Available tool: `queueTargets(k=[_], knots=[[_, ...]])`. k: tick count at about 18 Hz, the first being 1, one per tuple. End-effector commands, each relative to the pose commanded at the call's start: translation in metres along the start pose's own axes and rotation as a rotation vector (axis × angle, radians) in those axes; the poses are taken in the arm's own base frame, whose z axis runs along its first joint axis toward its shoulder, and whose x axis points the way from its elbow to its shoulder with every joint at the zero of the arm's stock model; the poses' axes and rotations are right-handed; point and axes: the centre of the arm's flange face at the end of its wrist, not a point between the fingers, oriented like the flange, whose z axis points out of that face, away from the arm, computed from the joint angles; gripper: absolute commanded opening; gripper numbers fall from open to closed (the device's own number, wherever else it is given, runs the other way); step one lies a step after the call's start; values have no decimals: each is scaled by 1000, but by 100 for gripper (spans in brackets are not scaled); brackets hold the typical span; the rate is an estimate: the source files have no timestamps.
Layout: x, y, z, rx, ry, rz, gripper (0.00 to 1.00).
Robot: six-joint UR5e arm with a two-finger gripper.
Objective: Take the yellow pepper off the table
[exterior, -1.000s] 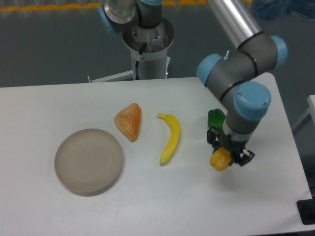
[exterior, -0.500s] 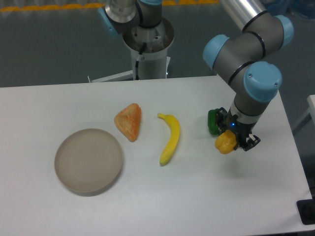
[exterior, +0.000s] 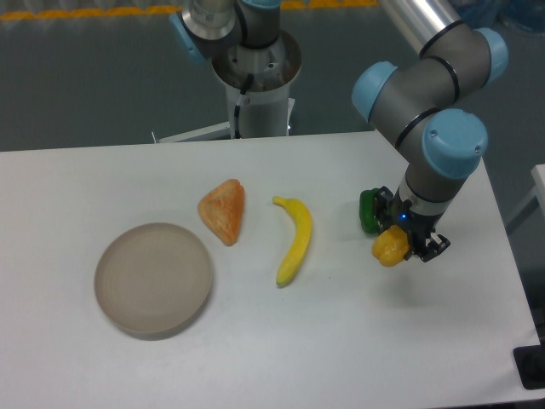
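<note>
**Gripper clamped on the yellow pepper**

Gripper [exterior: 398,245] jaws are closed around the yellow pepper [exterior: 389,247], held at the right side of the table [exterior: 341,341]. A green object [exterior: 370,210] sits just behind; the banana [exterior: 295,238] lies left.

Yellow-orange pepper [exterior: 391,246], yellow banana [exterior: 295,239], orange wedge [exterior: 223,210], white table [exterior: 255,341].

— What sort of place is this?
— A robotics lab, by the look of it. An industrial arm [exterior: 426,94] with grey links and blue joint caps stands on a round pedestal [exterior: 255,81] at the far edge of a plain white table [exterior: 341,341].
— Anything else?
— Grey floor with a yellow stripe [exterior: 85,12] far back, and only plastic toy food [exterior: 295,238] and a round plate laid out.
</note>
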Motion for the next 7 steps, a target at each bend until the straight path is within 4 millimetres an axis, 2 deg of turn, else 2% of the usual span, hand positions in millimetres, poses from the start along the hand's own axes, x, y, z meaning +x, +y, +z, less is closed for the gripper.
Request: queueTargets(k=[7], knots=[[1,-2,2,5,-1,12,0]])
